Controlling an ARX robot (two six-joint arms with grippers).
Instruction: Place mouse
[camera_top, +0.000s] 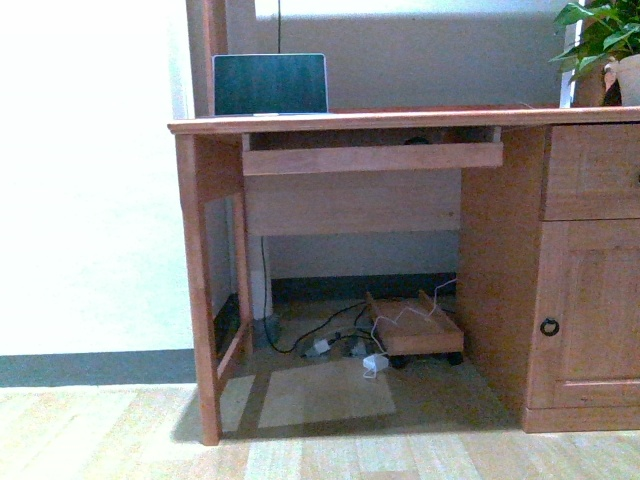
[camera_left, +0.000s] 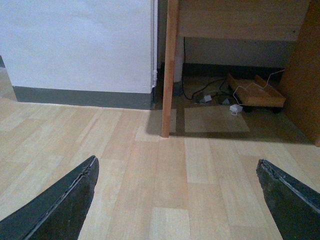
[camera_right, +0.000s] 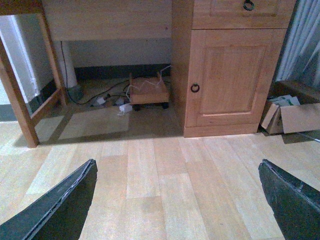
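A small dark low shape (camera_top: 416, 140) shows just over the front lip of the desk's pull-out tray (camera_top: 372, 158); it may be the mouse, but only a sliver is visible. No mouse shows in either wrist view. My left gripper (camera_left: 177, 200) is open and empty, low over the wooden floor, facing the desk's left leg (camera_left: 169, 70). My right gripper (camera_right: 177, 200) is open and empty, low over the floor, in front of the desk's cabinet door (camera_right: 230, 75). Neither arm shows in the front view.
A wooden desk (camera_top: 400, 120) stands ahead, with a laptop (camera_top: 270, 84) on its left and a potted plant (camera_top: 600, 40) at its right. Under it sits a wheeled wooden board (camera_top: 415, 325) with cables. A cardboard box (camera_right: 290, 115) lies right of the cabinet.
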